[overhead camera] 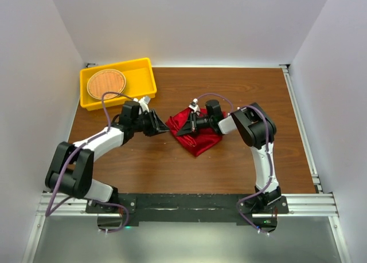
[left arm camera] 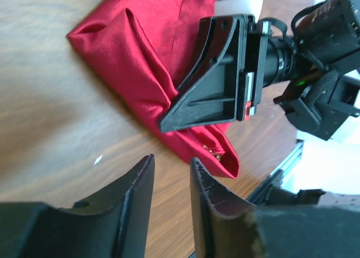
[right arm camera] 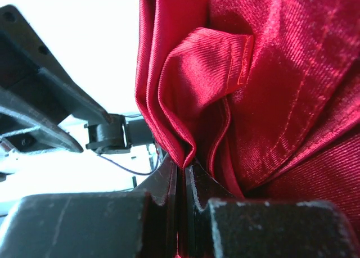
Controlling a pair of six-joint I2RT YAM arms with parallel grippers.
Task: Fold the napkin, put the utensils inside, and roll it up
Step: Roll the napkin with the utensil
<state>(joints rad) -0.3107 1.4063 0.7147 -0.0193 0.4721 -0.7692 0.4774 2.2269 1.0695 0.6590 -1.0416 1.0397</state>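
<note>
Napkin [overhead camera: 198, 140] lies bunched in the middle of the table [overhead camera: 149, 165] with a fold clamped in our right gripper [right arm camera: 181, 173], so we should draw that fold over slowly while our left gripper [left arm camera: 171, 159], jaws apart and empty beside it, pins the nearer edge flat.

Lab cell: white enclosure walls [overhead camera: 189, 22], aluminium rail [overhead camera: 309, 203], wooden table [overhead camera: 172, 165].

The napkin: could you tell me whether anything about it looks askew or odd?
Yes. The napkin lies bunched in uneven, puffy folds rather than flat, and the right gripper is shut on one raised fold.
</note>
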